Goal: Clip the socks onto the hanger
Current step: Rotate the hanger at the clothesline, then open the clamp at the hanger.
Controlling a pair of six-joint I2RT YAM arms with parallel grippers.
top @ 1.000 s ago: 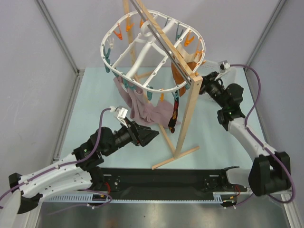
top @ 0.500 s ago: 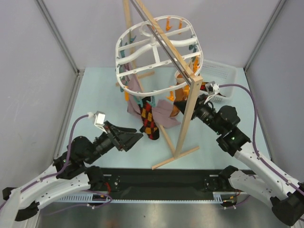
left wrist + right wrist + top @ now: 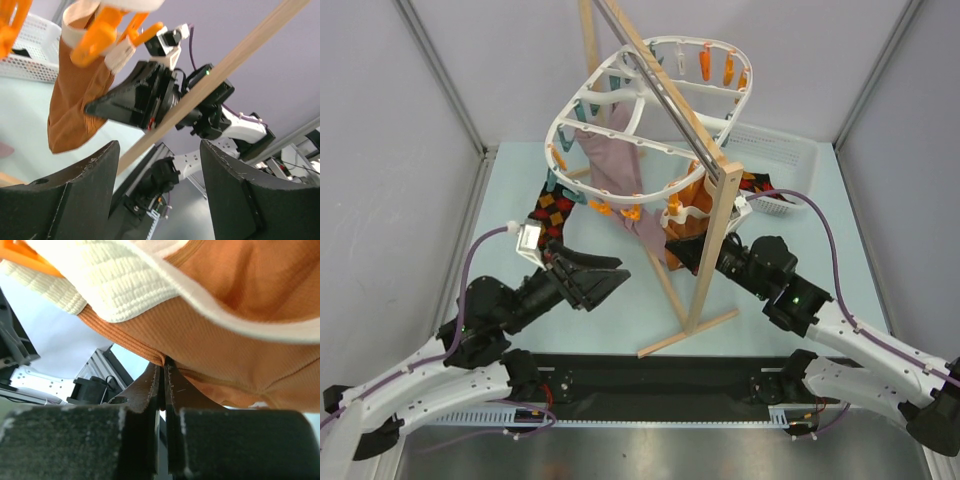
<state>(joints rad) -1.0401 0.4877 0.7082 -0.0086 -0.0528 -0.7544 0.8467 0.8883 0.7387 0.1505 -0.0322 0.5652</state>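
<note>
Left claw is wide open and empty. The sock hangs off the hanger rim, up and left of this claw and apart from it. Half a second ago it dangled right at the claw tips, so the hanger has swung round. Judgement: that sock is clipped. Mauve cloth hangs above and beyond the claw. Right claw is closed, tips against the hem of the orange garment just above; can't tell if fabric is pinched. A checked scrap shows beyond the right claw, likely the second sock, clip unclear.
</note>
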